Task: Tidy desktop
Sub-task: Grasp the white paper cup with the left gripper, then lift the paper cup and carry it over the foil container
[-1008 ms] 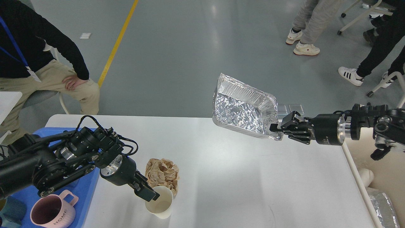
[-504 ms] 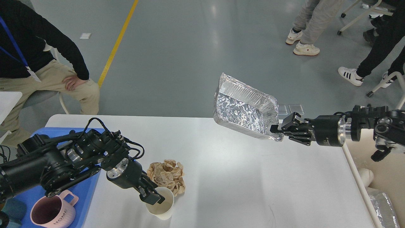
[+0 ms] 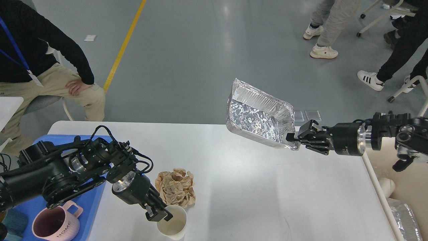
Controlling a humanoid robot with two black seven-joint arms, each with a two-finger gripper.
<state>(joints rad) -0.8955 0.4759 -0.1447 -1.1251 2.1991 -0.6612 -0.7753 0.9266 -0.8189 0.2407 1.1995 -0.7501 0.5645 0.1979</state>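
Observation:
The white desktop [image 3: 254, 187] fills the lower view. My right gripper [image 3: 291, 139] is shut on the corner of a crumpled foil tray [image 3: 259, 115] and holds it tilted above the desktop's far edge. My left gripper [image 3: 159, 214] is at the rim of a white paper cup [image 3: 173, 225] near the front edge, with one finger inside the rim; the jaws look closed on it. A crumpled brown paper ball [image 3: 177, 187] lies on the desktop just behind the cup.
A blue tray [image 3: 88, 201] at the left edge holds a pink mug [image 3: 55, 226]. A cream bin [image 3: 406, 187] with foil [image 3: 406, 219] in it stands to the right of the table. A seated person [image 3: 40, 67] is at far left; other people's legs are at far right.
My left gripper and the cup have shifted slightly right and toward the front. The paper ball has moved a little to the right. The foil tray has barely moved.

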